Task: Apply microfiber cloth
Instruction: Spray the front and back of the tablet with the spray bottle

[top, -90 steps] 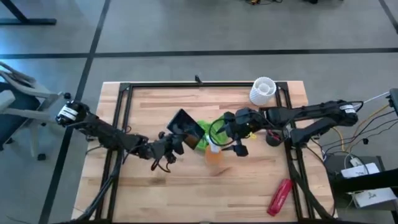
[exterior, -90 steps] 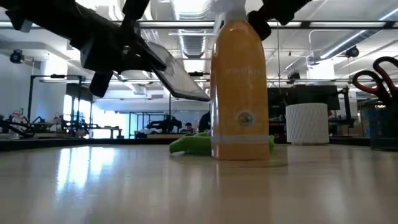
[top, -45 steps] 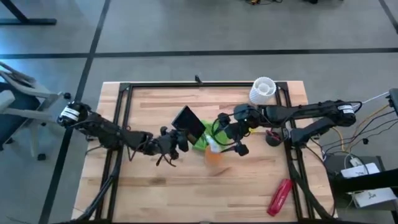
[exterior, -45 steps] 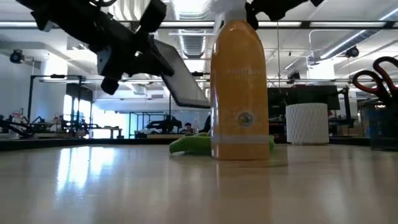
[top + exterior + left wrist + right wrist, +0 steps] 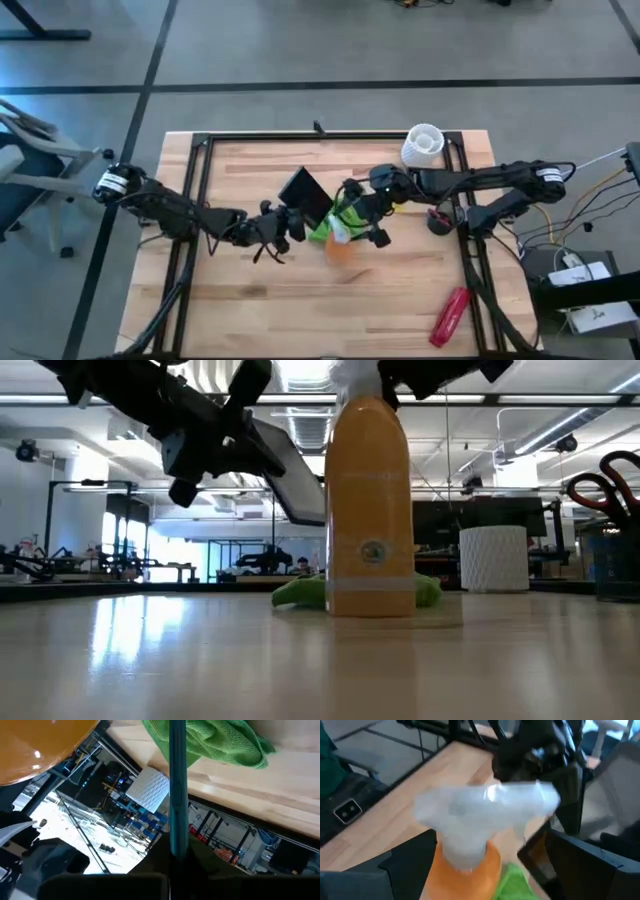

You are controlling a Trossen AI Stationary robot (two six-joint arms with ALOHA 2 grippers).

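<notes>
I see the microfiber cloth [image 5: 328, 226] lying crumpled on the wooden table [image 5: 250, 310], at the centre of the high view, just behind the orange spray bottle [image 5: 343, 246].

In the low view the green cloth [image 5: 300, 592] shows on both sides of the bottle [image 5: 371, 500], flat on the table surface. My right gripper [image 5: 358, 214] is over the white spray head [image 5: 482, 812] of the bottle, with one finger on each side of it; I cannot tell if they press it. My left gripper [image 5: 285, 222] is closed on the dark flat device [image 5: 306, 197], which it holds tilted above the table, just left of the cloth. A white ribbed cup [image 5: 423, 144] stands at the upper right of the table and a red object [image 5: 450, 315] lies at the lower right.
</notes>
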